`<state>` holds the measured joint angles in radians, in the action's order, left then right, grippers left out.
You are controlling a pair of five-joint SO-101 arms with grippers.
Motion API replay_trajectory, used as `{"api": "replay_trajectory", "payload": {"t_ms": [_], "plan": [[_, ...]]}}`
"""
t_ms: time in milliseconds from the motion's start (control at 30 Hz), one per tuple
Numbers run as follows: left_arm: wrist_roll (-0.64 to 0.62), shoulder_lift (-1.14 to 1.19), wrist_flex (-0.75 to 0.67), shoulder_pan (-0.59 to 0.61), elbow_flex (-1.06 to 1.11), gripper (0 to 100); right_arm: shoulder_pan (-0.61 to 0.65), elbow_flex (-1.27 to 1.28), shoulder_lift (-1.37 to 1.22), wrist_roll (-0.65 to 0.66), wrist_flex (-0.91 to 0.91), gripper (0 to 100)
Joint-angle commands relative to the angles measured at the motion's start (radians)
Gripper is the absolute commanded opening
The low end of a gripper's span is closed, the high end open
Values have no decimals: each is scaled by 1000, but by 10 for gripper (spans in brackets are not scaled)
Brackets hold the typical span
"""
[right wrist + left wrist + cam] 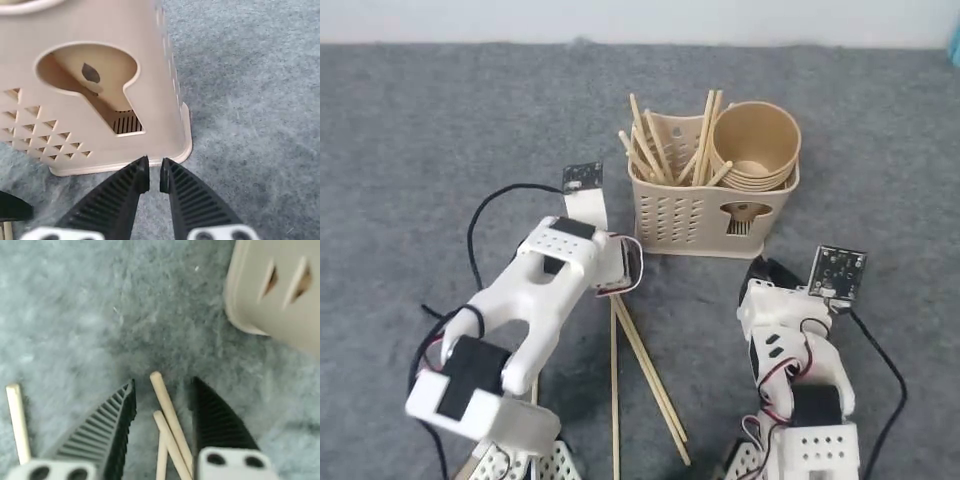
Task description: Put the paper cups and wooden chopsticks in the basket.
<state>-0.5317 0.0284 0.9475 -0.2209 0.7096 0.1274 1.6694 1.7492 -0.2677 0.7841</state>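
Left pincer [163, 386] spread wide, ridged black fingers [112, 425] on either side of the rounded tips of loose chopsticks [170, 415], with gaps on both sides and no pinch. Outside the fingers, one more chopstick [16, 422], flat on the fuzzy grey carpet [75, 315]. Beyond the tips, a smooth rounded lower corner of the basket [270, 295], near but apart.

Right pincer [154, 172] pressed almost together, only a sliver of gap and nothing in it, just beside another bottom corner of the basket. In that plastic wall, a keyhole-shaped cutout with the tan side of a paper cup [75, 70] behind it, and small triangular slots lower down.

From above, things neither wrist shows:
- Basket upright, beige and slotted, between the two arms and a little beyond them.
- Stack of paper cups [755, 150], round and nested, in the half nearer the right arm.
- Bundle of chopsticks [660, 150] leaning fanwise in the other half.
- Full length of the loose sticks on the carpet, thin pale wood, from under the left wrist back toward the arm bases, well outside the basket.
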Motion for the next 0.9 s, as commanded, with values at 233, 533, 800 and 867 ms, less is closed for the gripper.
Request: {"api": "replay_trajectory", "payload": {"t_ms": [233,533,800,867], "plan": [[-5,23,17,-8,-71,12,-12,17,10,23,-13,47],[-5,-63,18,106,-76,12,-12,17,10,23,-13,47],[46,-491,77,229,-77,12,-12,17,10,25,-13,47],[124,-634,81,229,-74,12,-12,17,10,25,-13,47]]}}
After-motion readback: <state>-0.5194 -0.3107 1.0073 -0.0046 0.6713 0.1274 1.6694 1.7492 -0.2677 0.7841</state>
